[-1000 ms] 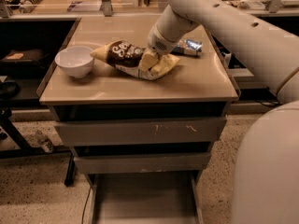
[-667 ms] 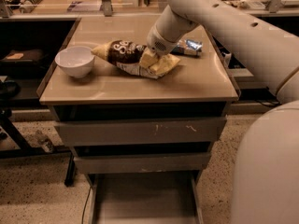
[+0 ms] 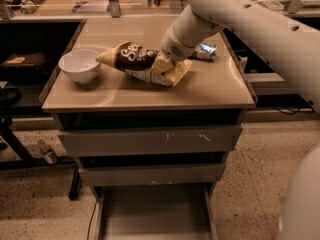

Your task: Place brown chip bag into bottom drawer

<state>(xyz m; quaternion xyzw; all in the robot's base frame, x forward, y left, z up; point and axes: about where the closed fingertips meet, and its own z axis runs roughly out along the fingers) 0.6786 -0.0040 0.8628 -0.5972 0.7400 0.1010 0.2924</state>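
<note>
Camera view: the robot's tool (image 3: 165,66) sits at the brown chip bag (image 3: 132,59) near the middle of the worktop (image 3: 210,91).
The bag lies between a white bowl (image 3: 79,65) by the left edge and a small blue-and-silver packet (image 3: 206,49) toward the right edge. The tool is at the bag's right end; it is closed on the bag. Below the front edge, the bottom drawer (image 3: 155,214) stands pulled out.

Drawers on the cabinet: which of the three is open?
The bottom drawer: pulled out, grey floor showing. The top drawer and middle drawer are shut. The hand is up on the tabletop, at the brown chip bag.
</note>
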